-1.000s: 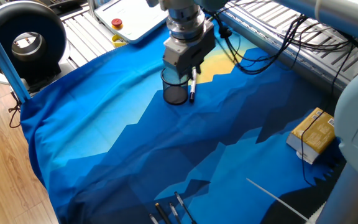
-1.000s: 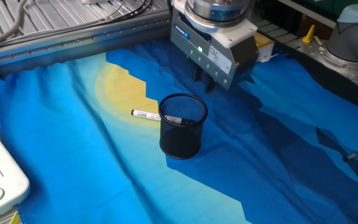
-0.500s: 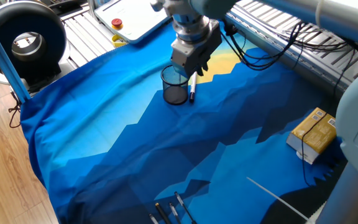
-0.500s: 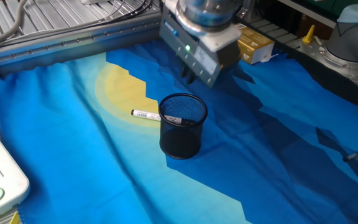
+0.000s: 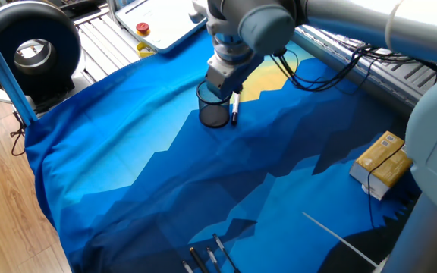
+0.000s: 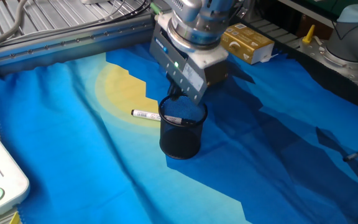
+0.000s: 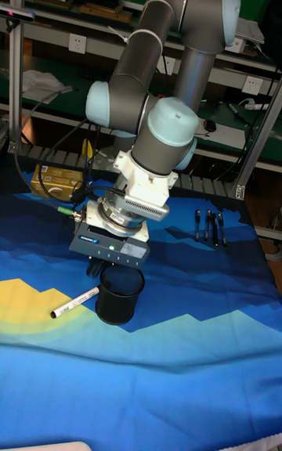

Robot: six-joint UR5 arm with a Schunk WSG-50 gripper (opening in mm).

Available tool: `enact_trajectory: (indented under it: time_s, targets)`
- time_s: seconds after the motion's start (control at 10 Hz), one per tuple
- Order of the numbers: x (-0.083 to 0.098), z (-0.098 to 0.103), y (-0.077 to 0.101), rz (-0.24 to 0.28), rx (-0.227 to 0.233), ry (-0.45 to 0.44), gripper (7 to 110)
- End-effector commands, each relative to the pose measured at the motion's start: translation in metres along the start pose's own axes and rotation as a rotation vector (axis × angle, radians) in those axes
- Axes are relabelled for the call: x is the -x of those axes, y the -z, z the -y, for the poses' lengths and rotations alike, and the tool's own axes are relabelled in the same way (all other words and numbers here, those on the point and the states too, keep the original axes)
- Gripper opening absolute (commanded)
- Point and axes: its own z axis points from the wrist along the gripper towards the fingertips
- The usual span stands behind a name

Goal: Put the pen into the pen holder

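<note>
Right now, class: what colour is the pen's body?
White, with small dark print; the pen shows best in the other fixed view, beside the pen holder.

Even overhead light is filling both fixed views; the blue cloth (image 5: 165, 174) is reading saturated, bright. Soft shadows are falling in its folds, darkest at the lower right of the other fixed view. The arm (image 7: 168, 67) is catching pale glare on its grey shells. The tall fixed view is running dimmer, shelves behind sinking into murk. The gripper (image 6: 180, 99) is showing slight softness; a green indicator is glowing on its housing. Nearest edges are looking blurred.
</note>
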Motion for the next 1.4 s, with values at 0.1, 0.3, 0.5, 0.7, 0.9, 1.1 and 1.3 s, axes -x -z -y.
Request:
enact_trajectory:
  time_s: [0.1, 0.3, 0.5, 0.7, 0.9, 1.1, 1.3]
  targets:
    - [0.02, -0.023, -0.008, 0.073, 0.09, -0.07, 7]
    - [0.025, -0.037, 0.007, 0.097, 0.177, -0.087, 7]
    - [0.018, -0.039, 0.012, 0.099, 0.209, -0.078, 7]
    - [0.012, -0.043, 0.028, 0.081, 0.235, -0.082, 7]
    - [0.014, -0.04, 0.033, 0.097, 0.227, -0.063, 7]
    - [0.019, -0.039, 0.03, 0.114, 0.222, -0.069, 7]
    - [0.027, -0.039, 0.021, 0.144, 0.22, -0.066, 7]
